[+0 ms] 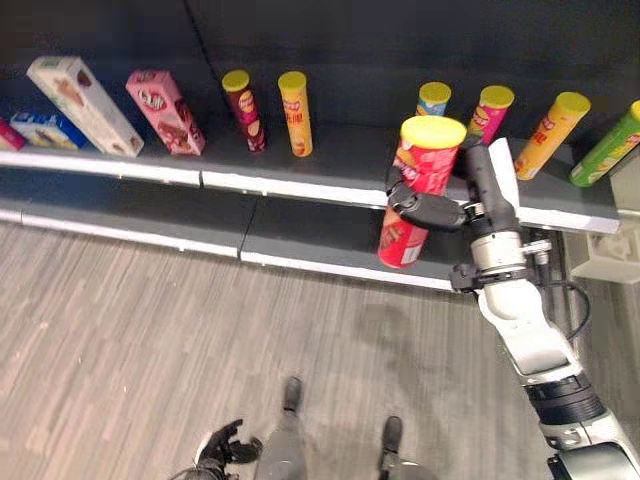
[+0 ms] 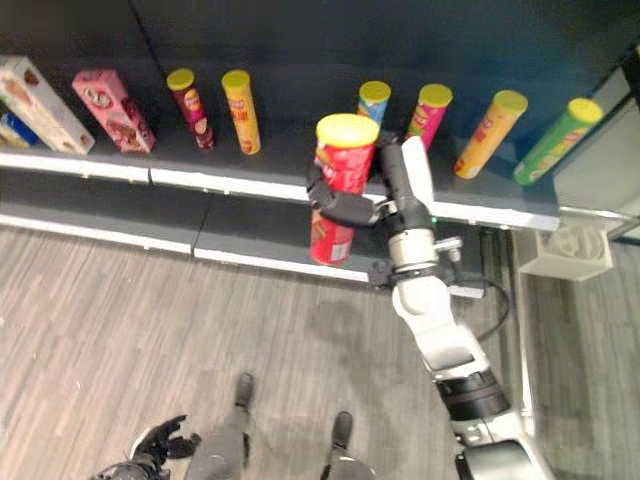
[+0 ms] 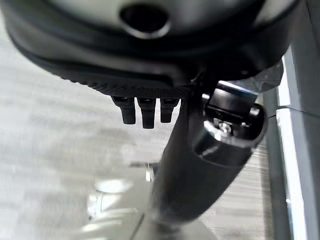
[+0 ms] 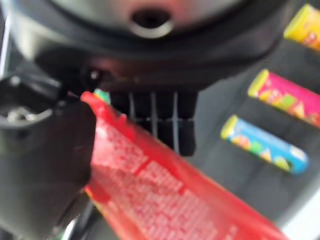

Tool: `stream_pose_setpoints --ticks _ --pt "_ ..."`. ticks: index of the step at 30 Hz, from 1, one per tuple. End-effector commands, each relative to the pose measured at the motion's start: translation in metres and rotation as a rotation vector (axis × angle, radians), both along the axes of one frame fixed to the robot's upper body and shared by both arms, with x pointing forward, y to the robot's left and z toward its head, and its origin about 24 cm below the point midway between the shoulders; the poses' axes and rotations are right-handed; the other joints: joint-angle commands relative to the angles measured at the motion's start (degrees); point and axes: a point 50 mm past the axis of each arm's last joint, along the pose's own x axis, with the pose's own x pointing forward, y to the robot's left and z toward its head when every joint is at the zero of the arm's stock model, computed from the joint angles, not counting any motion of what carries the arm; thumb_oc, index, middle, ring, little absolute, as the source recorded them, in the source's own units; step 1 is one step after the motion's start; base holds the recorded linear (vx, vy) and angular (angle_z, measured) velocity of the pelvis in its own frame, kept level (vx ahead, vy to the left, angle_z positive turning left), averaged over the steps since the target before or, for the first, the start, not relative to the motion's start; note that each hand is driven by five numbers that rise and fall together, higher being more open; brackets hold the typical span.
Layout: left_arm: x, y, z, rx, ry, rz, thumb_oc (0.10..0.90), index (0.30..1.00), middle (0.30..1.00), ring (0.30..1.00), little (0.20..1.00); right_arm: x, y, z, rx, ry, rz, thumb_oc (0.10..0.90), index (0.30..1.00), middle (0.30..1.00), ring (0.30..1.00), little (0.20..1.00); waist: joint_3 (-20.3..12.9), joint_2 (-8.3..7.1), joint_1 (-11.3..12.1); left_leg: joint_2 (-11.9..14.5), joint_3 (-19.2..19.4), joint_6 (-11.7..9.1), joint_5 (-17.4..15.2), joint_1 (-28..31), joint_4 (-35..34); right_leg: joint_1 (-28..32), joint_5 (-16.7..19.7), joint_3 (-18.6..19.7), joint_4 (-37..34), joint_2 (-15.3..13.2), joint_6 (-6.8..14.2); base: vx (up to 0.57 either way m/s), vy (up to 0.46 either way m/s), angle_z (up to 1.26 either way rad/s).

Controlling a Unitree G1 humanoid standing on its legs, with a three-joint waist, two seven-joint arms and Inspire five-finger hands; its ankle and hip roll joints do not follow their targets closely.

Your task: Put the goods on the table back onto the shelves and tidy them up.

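Left hand (image 1: pixel 222 447): low at the robot's left side, away from the shelf; fingers loosely curled with nothing in them, so idle by the look of it. Its wrist view shows floor and a shelf edge.
White box (image 1: pixel 84 104): leaning on the upper shelf (image 1: pixel 280 186), far left, a small blue box (image 1: pixel 46 129) beside it.
Pink box (image 1: pixel 165 111): same shelf, tilted like the white one.
Maroon can (image 1: pixel 244 109) and orange can (image 1: pixel 294 112): upright, close together, mid-shelf.
Red can (image 1: pixel 416 189): the task's thing; held in the air in front of the shelf edge, yellow lid up, roughly upright, probably so it can be stood down in the open stretch right of the orange can.
Right hand (image 1: pixel 430 209): fingers and thumb clamped round the red can's middle, arm reaching up from the lower right.
Blue can (image 1: pixel 433 99), pink can (image 1: pixel 489 111), yellow can (image 1: pixel 551 133), green can (image 1: pixel 608 145): in a row behind and right of the hand.
Head views: show the whole row and the gap.
Right wrist view: shows the clamp up close, red can (image 4: pixel 165 195) crossing under the fingers (image 4: pixel 152 120), blue and pink cans beyond.
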Motion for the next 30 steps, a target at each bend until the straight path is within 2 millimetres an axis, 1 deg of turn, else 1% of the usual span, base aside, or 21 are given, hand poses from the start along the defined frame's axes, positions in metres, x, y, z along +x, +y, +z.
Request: stream_pose_setpoints --ticks 1,3,5,6,7,8,9,11,12,13,14,15,16,17,18,19,20,21,23,25,30 --pt "-0.012 0.027 0.003 0.13 0.03 -0.045 0.8 0.9 0.9 0.9 0.9 -0.018 0.021 0.066 -0.037 -0.371 0.053 0.4 0.3 0.3 0.3 0.3 -6.5 -1.46 2.4 0.3 1.6 -1.7 -6.6 1.9 0.2 2.6 -4.5 -0.1 2.6 -4.7 5.9 0.15 0.335 0.12" --pt "-0.012 0.031 0.004 0.147 0.03 -0.029 0.8 0.9 0.9 0.9 0.9 -0.016 0.026 0.067 -0.04 -0.384 0.039 0.4 0.3 0.3 0.3 0.3 -6.1 -1.47 2.8 -0.8 2.7 -0.4 -7.7 2.7 0.2 0.3 -4.2 0.4 7.1 -6.1 6.1 0.08 0.241 -0.03" --pt "-0.013 0.032 0.004 0.15 0.029 -0.008 0.8 0.9 0.9 0.9 0.9 -0.014 0.031 0.069 -0.045 -0.386 0.044 0.4 0.3 0.3 0.3 0.3 -5.3 -1.07 3.0 -1.4 3.3 0.7 -8.6 3.8 0.2 -2.1 -3.2 0.4 11.8 -7.2 6.0 0.03 0.182 -0.19" --pt "-0.012 0.032 0.004 0.149 0.028 -0.006 0.8 0.9 0.9 0.9 0.9 -0.013 0.032 0.069 -0.046 -0.387 0.045 0.4 0.3 0.3 0.3 0.3 -5.2 -1.12 3.1 -1.5 3.5 0.8 -8.6 3.8 0.2 -2.4 -3.4 0.8 12.3 -7.4 6.1 0.02 0.161 -0.18" --pt "-0.012 0.033 0.005 0.149 0.02 -0.003 0.8 0.9 0.9 0.9 0.9 -0.011 0.034 0.069 -0.037 -0.379 0.049 0.4 0.3 0.3 0.3 0.3 -4.4 -0.66 3.2 -1.8 3.6 1.7 -9.3 4.8 0.2 -3.8 -2.5 0.0 15.2 -7.9 5.7 0.02 0.096 -0.18" --pt "-0.012 0.032 0.005 0.148 0.02 -0.002 0.8 0.9 0.9 0.9 0.9 -0.011 0.035 0.069 -0.038 -0.38 0.05 0.4 0.3 0.3 0.3 0.3 -4.2 -0.68 3.2 -1.8 3.7 1.7 -9.4 4.9 0.2 -4.0 -2.8 0.2 15.7 -8.0 5.7 0.03 0.128 -0.16" --pt "-0.01 0.033 0.006 0.147 0.015 -0.003 0.8 0.9 0.9 0.9 0.9 -0.007 0.038 0.067 -0.032 -0.366 0.056 0.4 0.3 0.3 0.3 0.3 -3.0 -0.6 3.1 -1.9 3.7 2.0 -10.1 5.5 0.2 -6.1 -1.9 0.7 18.3 -7.6 5.4 0.01 0.035 -0.22" --pt "-0.006 0.031 0.007 0.138 -0.004 -0.003 0.8 0.9 0.9 0.9 0.9 -0.006 0.04 0.068 -0.034 -0.368 0.062 0.4 0.3 0.3 0.3 0.3 -2.1 -0.6 2.9 -2.1 3.1 1.9 -10.3 5.5 0.2 -8.2 -2.1 2.4 15.6 -5.6 5.3 0.03 -0.019 -0.27" --pt "-0.003 0.028 0.008 0.132 -0.015 -0.008 0.8 0.9 0.9 0.9 0.9 -0.006 0.041 0.07 -0.036 -0.375 0.068 0.4 0.3 0.3 0.3 0.3 -1.5 -0.47 2.8 -2.3 2.6 1.9 -10.4 5.5 0.2 -9.4 -1.3 3.4 13.3 -4.6 5.4 0.03 -0.049 -0.29" --pt "-0.003 0.028 0.008 0.131 -0.016 -0.007 0.8 0.9 0.9 0.9 0.9 -0.006 0.041 0.07 -0.036 -0.376 0.068 0.4 0.3 0.3 0.3 0.3 -1.6 -0.37 2.9 -2.1 2.6 1.9 -10.5 5.5 0.2 -9.4 -1.1 3.4 13.0 -4.5 5.3 0.03 -0.066 -0.22" --pt "0.0 0.027 0.009 0.124 -0.032 -0.012 0.8 0.9 0.9 0.9 0.9 -0.006 0.043 0.073 -0.038 -0.386 0.077 0.4 0.3 0.3 0.3 0.3 -1.0 -0.33 2.6 -2.3 2.1 1.7 -10.7 5.4 0.2 -10.7 0.1 4.6 9.6 -3.8 5.8 0.07 -0.112 -0.02" --pt "0.004 0.025 0.01 0.115 -0.047 -0.01 0.8 0.9 0.9 0.9 0.9 -0.006 0.044 0.076 -0.043 -0.399 0.077 0.4 0.3 0.3 0.3 0.3 0.0 -0.32 1.9 -2.5 0.9 1.6 -10.9 5.7 0.2 -13.5 2.7 7.2 5.0 -2.9 6.5 0.07 -0.111 0.08" --pt "0.004 0.025 0.01 0.114 -0.048 -0.009 0.8 0.9 0.9 0.9 0.9 -0.006 0.044 0.076 -0.043 -0.399 0.078 0.4 0.3 0.3 0.3 0.3 0.0 -0.22 1.9 -2.4 1.0 1.5 -11.0 5.7 0.2 -13.4 2.9 7.2 4.6 -2.7 6.5 0.11 -0.144 0.03" --pt "0.01 0.026 0.012 0.126 -0.056 -0.03 0.8 0.9 0.9 0.9 0.9 -0.005 0.04 0.074 -0.05 -0.395 0.057 0.4 0.3 0.3 0.3 0.3 0.3 -0.61 1.5 -2.5 -0.1 1.3 -11.2 5.6 0.2 -13.3 3.1 8.7 2.4 -2.6 6.6 0.09 -0.112 0.12" --pt "0.011 0.027 0.014 0.125 -0.068 -0.023 0.8 0.9 0.9 0.9 0.9 -0.005 0.04 0.072 -0.052 -0.386 0.054 0.4 0.3 0.3 0.3 0.3 0.2 -0.97 1.9 -2.6 -0.8 1.2 -11.2 5.5 0.2 -12.5 3.5 9.0 0.7 -3.0 7.4 0.08 -0.178 0.38" --pt "0.015 0.023 0.016 0.111 -0.09 -0.035 0.8 0.9 0.9 0.9 0.9 -0.006 0.041 0.076 -0.058 -0.404 0.053 0.4 0.3 0.3 0.3 0.3 0.9 -1.06 1.8 -2.8 -1.6 1.0 -10.7 4.8 0.2 -12.5 4.3 8.7 1.2 -3.2 7.0 0.04 -0.176 1.15" --pt "0.017 0.02 0.017 0.097 -0.107 -0.028 0.8 0.9 0.9 0.9 0.9 -0.006 0.039 0.08 -0.063 -0.416 0.039 0.4 0.3 0.3 0.3 0.3 0.8 -0.94 1.9 -2.5 -2.2 0.7 -10.5 4.2 0.2 -12.6 4.8 8.3 1.3 -3.2 6.8 0.03 -0.232 1.16" --pt "0.02 0.015 0.018 0.076 -0.13 -0.024 0.8 0.9 0.9 0.9 0.9 -0.004 0.036 0.084 -0.061 -0.434 0.014 0.4 0.3 0.3 0.3 0.3 0.6 -0.53 2.0 -1.9 -3.0 0.3 -9.7 2.6 0.2 -12.8 5.0 6.9 1.0 -2.9 6.5 0.05 -0.214 0.92" --pt "0.022 0.012 0.019 0.066 -0.145 -0.024 0.8 0.9 0.9 0.9 0.9 -0.004 0.034 0.087 -0.062 -0.449 0.0 0.4 0.3 0.3 0.3 0.3 0.5 -0.23 1.9 -1.5 -3.7 0.0 -9.3 1.7 0.2 -13.0 4.8 6.2 1.1 -2.7 6.4 0.03 -0.123 0.32" --pt "0.026 0.006 0.021 0.05 -0.165 -0.032 0.8 0.9 0.9 0.9 0.9 -0.002 0.028 0.096 -0.067 -0.485 -0.048 0.4 0.3 0.3 0.3 0.3 0.8 0.34 2.1 -1.1 -4.7 -0.5 -8.3 0.1 0.2 -13.3 4.3 5.1 1.3 -2.5 6.1 0.02 -0.091 0.31" --pt "0.032 0.001 0.023 0.043 -0.19 -0.05 0.8 0.9 0.9 0.9 0.9 0.001 0.018 0.12 -0.087 -0.581 -0.175 0.4 0.3 0.3 0.3 0.3 2.1 1.68 3.3 -0.7 -6.6 -0.9 -7.5 -2.3 0.2 -15.0 2.5 3.5 3.6 -2.7 5.7 0.01 -0.059 0.21"
